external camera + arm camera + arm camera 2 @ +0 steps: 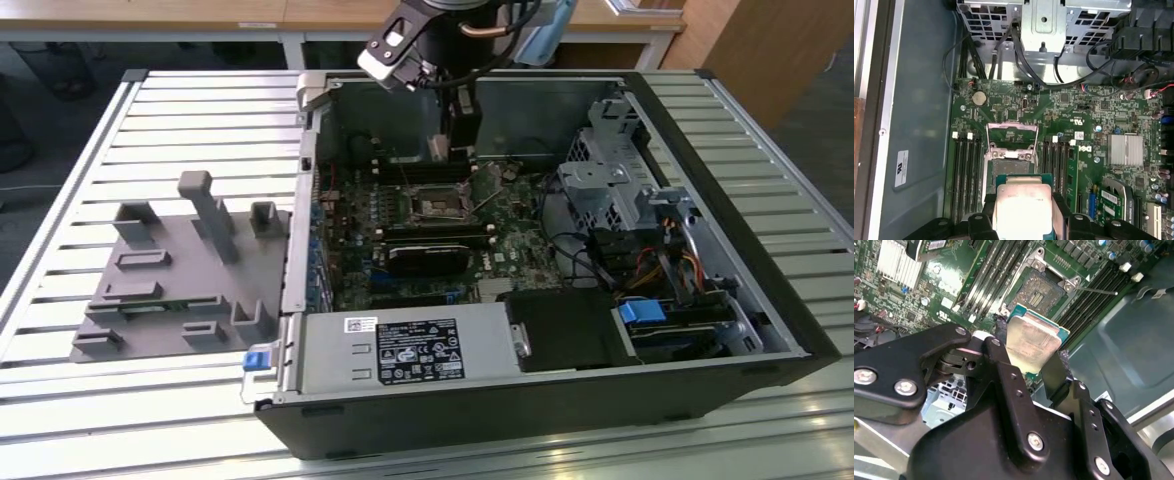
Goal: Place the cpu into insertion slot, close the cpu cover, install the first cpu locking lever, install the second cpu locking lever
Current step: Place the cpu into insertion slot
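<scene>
The tool is clamped on the cpu. One black finger presses each of two opposite edges, and the chip's dull silver top faces the second wrist view. In the first wrist view the same grip shows from the other side: the cpu sits between the tool's fingers, with its green edge showing along the far side.

Just past the chip lies the insertion slot, a dark square with a silvery rim set in the green board. Its contact field is bare in both wrist views. The cpu appears to hang clear above the slot rather than rest in it, though the gap is hard to judge from these angles.

The cpu cover is swung open and stands back from the far edge of the slot. A thin metal rod juts out beside the slot. Black memory slots run along both sides of it.

Farther across the board are a round coin battery and a ribbed silver heatsink. Beyond them black cables lead to a perforated metal drive cage.

In the exterior view the tool reaches down into the open computer case, holding the cpu over the insertion slot. A labelled power supply fills the near corner of the case. The case lies on a slatted metal bench, and a grey moulded fixture lies on the bench towards the exterior view's left.
</scene>
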